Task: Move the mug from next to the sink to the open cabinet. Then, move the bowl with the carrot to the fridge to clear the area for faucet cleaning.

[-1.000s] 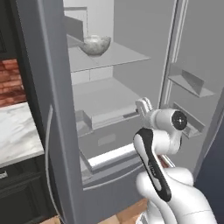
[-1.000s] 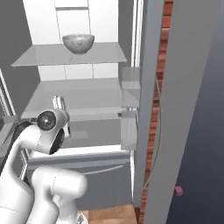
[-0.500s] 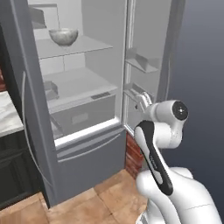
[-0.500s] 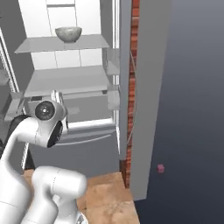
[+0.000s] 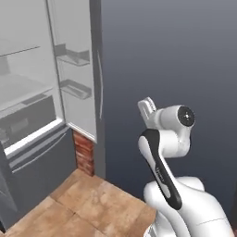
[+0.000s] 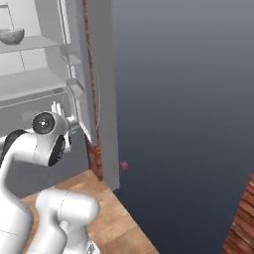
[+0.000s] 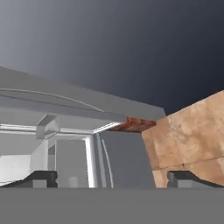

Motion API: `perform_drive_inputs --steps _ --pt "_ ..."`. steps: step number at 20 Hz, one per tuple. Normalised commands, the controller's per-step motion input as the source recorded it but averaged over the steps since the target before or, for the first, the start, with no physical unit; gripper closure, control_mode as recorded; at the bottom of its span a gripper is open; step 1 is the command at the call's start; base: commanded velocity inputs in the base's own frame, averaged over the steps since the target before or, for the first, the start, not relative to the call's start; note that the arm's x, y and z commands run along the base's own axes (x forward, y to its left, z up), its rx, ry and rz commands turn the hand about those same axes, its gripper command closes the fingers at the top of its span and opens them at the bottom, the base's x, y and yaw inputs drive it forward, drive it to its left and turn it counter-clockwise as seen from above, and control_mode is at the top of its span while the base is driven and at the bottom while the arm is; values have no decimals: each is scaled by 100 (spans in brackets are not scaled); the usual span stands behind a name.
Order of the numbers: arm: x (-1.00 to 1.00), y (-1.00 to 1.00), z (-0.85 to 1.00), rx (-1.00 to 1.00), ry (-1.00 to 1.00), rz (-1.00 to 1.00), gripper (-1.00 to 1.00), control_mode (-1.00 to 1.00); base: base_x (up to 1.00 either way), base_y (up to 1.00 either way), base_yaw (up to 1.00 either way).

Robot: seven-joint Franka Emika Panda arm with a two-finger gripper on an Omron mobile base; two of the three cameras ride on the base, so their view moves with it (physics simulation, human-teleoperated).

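The grey-white bowl (image 6: pixel 11 35) sits on an upper glass shelf of the open fridge (image 6: pixel 37 84), far left in the right base view. The carrot, mug, sink, open cabinet and faucet are out of view. My gripper (image 5: pixel 147 107) hovers in the air to the right of the fridge door (image 5: pixel 76 88), well apart from the bowl. In the hand view the gripper (image 7: pixel 113 179) is open, its dark fingertips (image 7: pixel 41 178) spread wide with nothing between them, pointing at the fridge door's (image 7: pixel 118 157) lower edge.
Wood-tile floor (image 5: pixel 92 199) lies below the fridge. A strip of red brick (image 5: pixel 84 155) shows beside the door's foot. Dark open space (image 6: pixel 188 99) spreads to the right, with more brick (image 6: pixel 243 218) at the far lower right.
The whole picture has swung: the base has turned right, so the fridge and bowl slid to the left edge. The gripper stays open and empty.
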Motion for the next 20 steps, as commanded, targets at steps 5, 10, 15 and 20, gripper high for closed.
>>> perform_drive_inputs --steps 5,10,15,20 --pt "0 0 0 0 0 0 -100 100 -94 5 -82" --pt "0 0 0 0 0 0 -100 100 -68 0 -89" --pt "0 0 0 0 0 0 -100 100 -32 0 -98" --pt "0 0 0 0 0 0 -100 100 -11 -12 -97"
